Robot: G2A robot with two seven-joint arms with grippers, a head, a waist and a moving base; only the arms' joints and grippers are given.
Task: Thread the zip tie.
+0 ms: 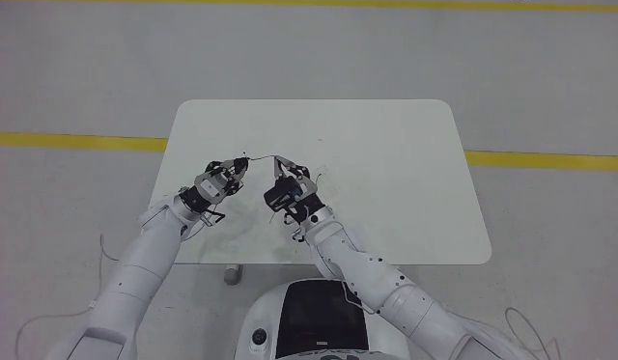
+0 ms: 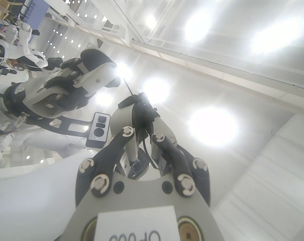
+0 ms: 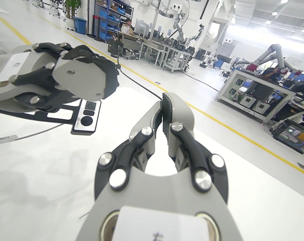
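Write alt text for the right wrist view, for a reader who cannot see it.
The right gripper, fingers shut, pinches one end of a thin black zip tie that runs across to the left gripper, which also grips it. Both are above the white table.

Ceiling lamps [image 2: 213,126] glare behind the backlit left claw [image 2: 140,104].

The right claw [image 3: 162,106] has smooth matt grey plastic shells, black ribbed rubber-like pads [image 3: 167,112] and bright polished metal pins [image 3: 202,178]. The left claw [image 2: 140,102] wears at its tips a crinkled matt black wrap [image 3: 91,61], tape or cloth, hard to tell. The zip tie [image 3: 138,83] looks like thin smooth black plastic, and the counter [image 1: 386,196] is smooth white with a faint sheen.
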